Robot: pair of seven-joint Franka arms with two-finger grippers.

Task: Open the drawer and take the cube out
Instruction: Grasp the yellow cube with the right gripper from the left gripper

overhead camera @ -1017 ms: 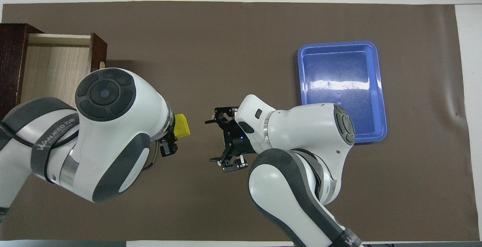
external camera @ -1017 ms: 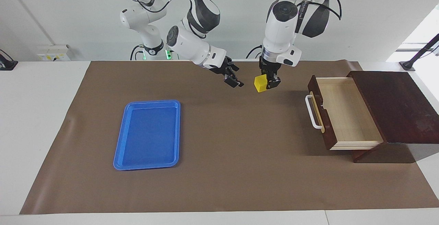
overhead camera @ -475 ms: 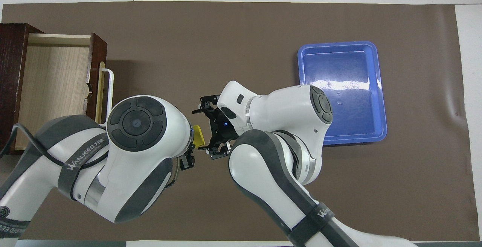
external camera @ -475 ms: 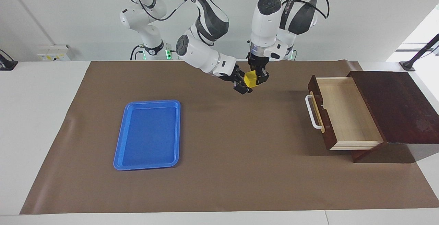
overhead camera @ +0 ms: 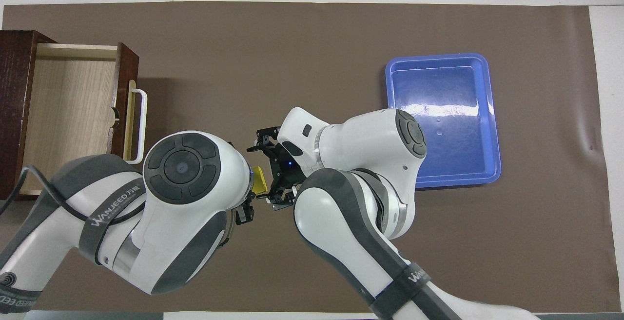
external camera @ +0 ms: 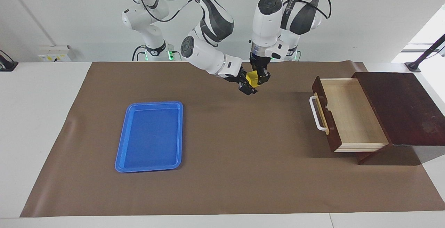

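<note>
Facing view: nearest the robots, both grippers meet in the air over the bare mat at mid-table. Left gripper (external camera: 260, 76) points straight down and is clamped on the cube (external camera: 251, 78), which hangs well clear of the mat. Right gripper (external camera: 246, 82) comes in slantwise with its fingers spread wide, one on each side of the cube — around it, not yet closed on it.

Cube judged light and rigid, flat smooth faces; it should not deform, but could slip or twist if pinched near an edge. Best hold for the right gripper: the two free faces, squarely, pads centred, before the left lets go.

Farther out, toward the left arm's end, the drawer (external camera: 347, 116) stands pulled open, pale inside bare, handle (external camera: 315, 114) facing mid-table. Toward the right arm's end lies the tray (external camera: 121, 158), nothing in it.

Hand-over in progress, by my reading.
</note>
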